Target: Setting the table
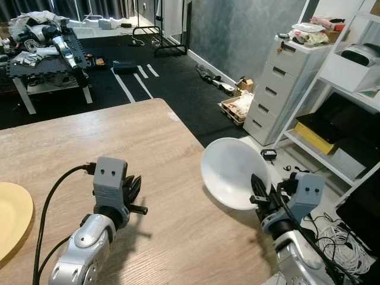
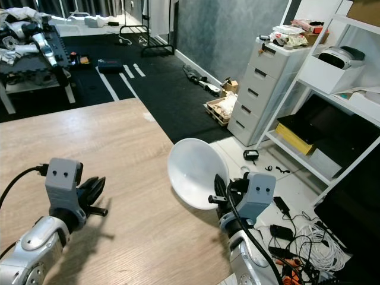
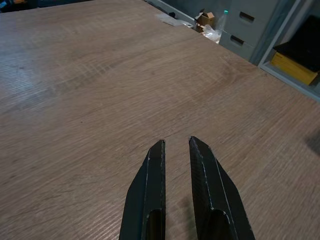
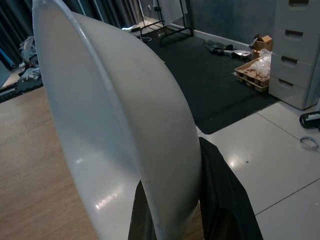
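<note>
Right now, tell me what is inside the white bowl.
The white bowl, held tilted on its rim by the right gripper at the wooden table's edge, looks empty: bare white inside. The finger on its far side is covered by the bowl wall.

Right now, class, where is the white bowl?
The white bowl is on the robot's right, pinched at its rim by the right gripper and tilted on edge at the right edge of the wooden table, far from the yellow plate.

Silver arms, grey wrist blocks with two screw dots, black cables, black tapered jaws
</note>
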You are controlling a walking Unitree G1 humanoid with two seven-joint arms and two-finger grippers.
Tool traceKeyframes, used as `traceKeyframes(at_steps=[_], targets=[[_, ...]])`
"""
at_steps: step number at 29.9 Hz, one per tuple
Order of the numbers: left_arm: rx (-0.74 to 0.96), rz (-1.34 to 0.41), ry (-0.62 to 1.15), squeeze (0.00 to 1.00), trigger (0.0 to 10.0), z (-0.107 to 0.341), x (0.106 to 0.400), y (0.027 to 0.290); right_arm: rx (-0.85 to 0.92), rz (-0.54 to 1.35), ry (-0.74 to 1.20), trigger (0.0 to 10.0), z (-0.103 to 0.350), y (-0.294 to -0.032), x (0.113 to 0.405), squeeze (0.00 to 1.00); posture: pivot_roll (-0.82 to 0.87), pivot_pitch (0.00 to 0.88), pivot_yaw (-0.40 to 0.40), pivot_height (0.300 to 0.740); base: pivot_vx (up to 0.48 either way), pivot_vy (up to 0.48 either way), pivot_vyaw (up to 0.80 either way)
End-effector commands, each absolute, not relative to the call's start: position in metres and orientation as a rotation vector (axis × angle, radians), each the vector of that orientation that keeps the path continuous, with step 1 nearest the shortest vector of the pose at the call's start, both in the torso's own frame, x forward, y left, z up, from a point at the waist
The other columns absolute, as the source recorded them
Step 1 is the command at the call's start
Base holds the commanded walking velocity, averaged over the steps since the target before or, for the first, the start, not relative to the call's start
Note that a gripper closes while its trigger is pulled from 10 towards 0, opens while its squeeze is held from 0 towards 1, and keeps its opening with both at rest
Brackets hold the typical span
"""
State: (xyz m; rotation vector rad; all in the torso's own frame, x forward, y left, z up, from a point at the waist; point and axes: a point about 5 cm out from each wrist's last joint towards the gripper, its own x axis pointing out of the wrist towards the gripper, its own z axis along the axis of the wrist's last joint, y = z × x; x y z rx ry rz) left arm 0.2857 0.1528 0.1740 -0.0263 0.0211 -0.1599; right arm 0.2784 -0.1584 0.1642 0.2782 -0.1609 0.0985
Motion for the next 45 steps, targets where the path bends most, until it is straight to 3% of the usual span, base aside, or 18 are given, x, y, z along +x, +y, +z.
traceKeyframes(at_steps=[1,45], targets=[[-0.029,-0.147,0.037,0.0,10.0,0.1684,0.2858,0.1533,0.277,0.084,-0.148,10.0,0.159,-0.1579,0.2772,0.0,0.1,0.079,0.028,0.74,0.0,0.0,0.0],[-0.05,-0.159,0.036,0.0,10.0,0.1682,0.2896,0.1485,0.261,0.069,-0.141,10.0,0.1538,-0.1585,0.2764,0.0,0.09,0.083,0.044,0.74,-0.358,0.0,0.0]])
